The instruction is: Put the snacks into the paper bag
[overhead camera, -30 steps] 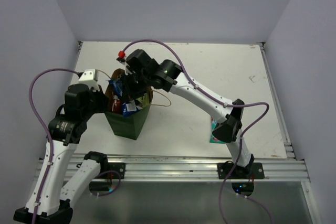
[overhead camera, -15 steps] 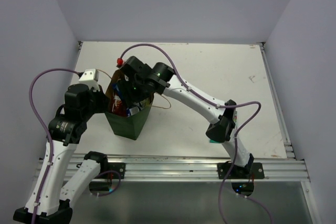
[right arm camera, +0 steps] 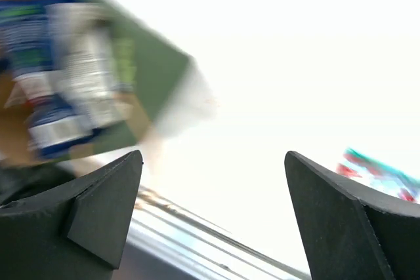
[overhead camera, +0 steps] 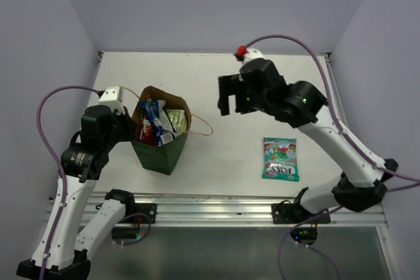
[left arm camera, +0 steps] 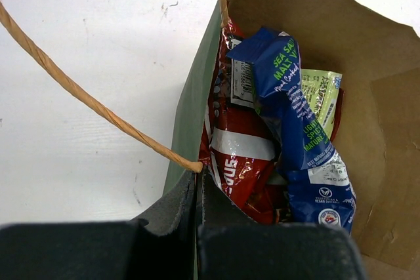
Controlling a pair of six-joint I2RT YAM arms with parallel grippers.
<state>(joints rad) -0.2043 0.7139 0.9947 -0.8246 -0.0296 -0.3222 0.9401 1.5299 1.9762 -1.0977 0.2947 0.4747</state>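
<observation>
matt paper bag (overhead camera: 158,153), glossy snacks (left arm camera: 302,137)

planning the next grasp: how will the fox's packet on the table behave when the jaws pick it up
The Fox's packet lies flat on the table, so it is probably floppy and light. Its glossy film looks slippery; an edge pinch may slide off.
</observation>
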